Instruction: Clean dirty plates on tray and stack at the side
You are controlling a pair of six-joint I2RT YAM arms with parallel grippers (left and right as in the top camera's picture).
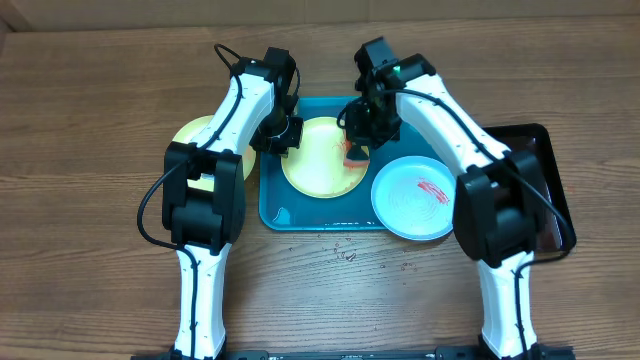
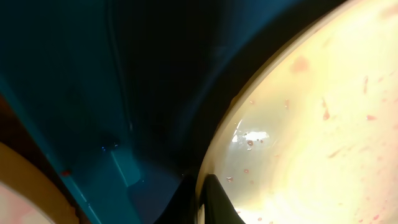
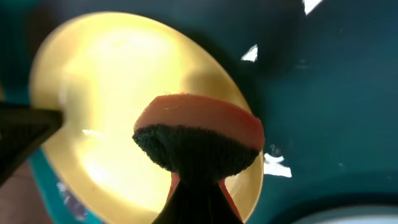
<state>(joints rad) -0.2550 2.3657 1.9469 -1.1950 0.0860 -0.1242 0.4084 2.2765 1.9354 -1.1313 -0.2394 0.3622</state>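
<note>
A yellow-green rimmed plate (image 1: 318, 165) lies on the turquoise tray (image 1: 272, 205). My left gripper (image 1: 284, 136) is shut on this plate's left rim; the left wrist view shows the fingers (image 2: 202, 200) pinching the rim of the plate (image 2: 311, 124), which carries small red specks. My right gripper (image 1: 362, 135) is shut on an orange sponge (image 1: 355, 155) at the plate's right side. In the right wrist view the sponge (image 3: 199, 134) hangs over the plate (image 3: 106, 93). A second yellow-green plate (image 1: 198, 140) lies on the table left of the tray. A pale blue plate (image 1: 415, 198) with red smears lies at the tray's right end.
A black glossy tray (image 1: 548, 190) stands at the right, partly under my right arm. Small red specks dot the wooden table (image 1: 345, 255) in front of the turquoise tray. A little water sits in the tray's front left corner (image 1: 283, 214).
</note>
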